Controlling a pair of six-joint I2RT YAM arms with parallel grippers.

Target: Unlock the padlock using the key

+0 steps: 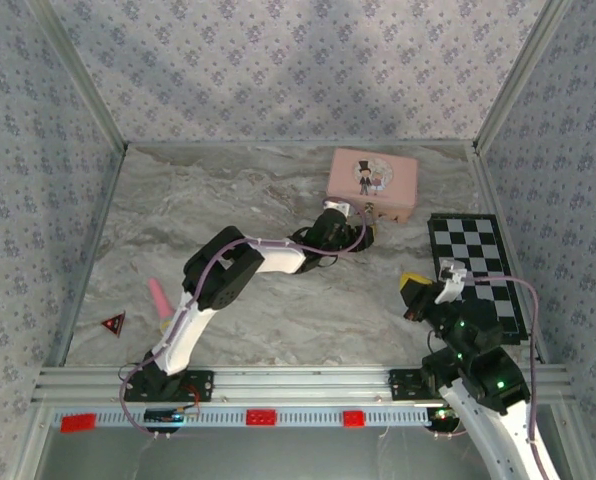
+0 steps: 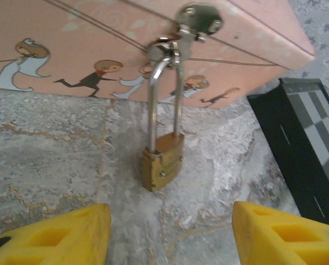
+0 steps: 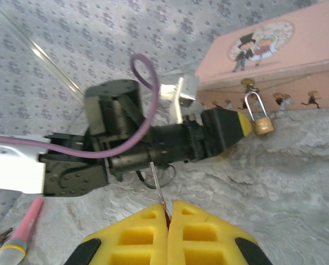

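The padlock (image 2: 163,164) is brass-gold, the tin (image 2: 70,33) pink, the board (image 2: 314,141) chequered

The padlock (image 2: 163,165) has a dull, scuffed brass body, and its shackle (image 2: 152,105) is polished silvery metal. The key (image 3: 157,185) is a thin sliver of bright metal. The tin (image 2: 70,49) is satin pink with printed figures, and its clasp (image 2: 199,19) is shiny metal. The table (image 2: 48,149) looks grey, marble-veined and matt. The left gripper (image 2: 170,234) and right gripper (image 3: 169,212) have matt yellow plastic fingers.
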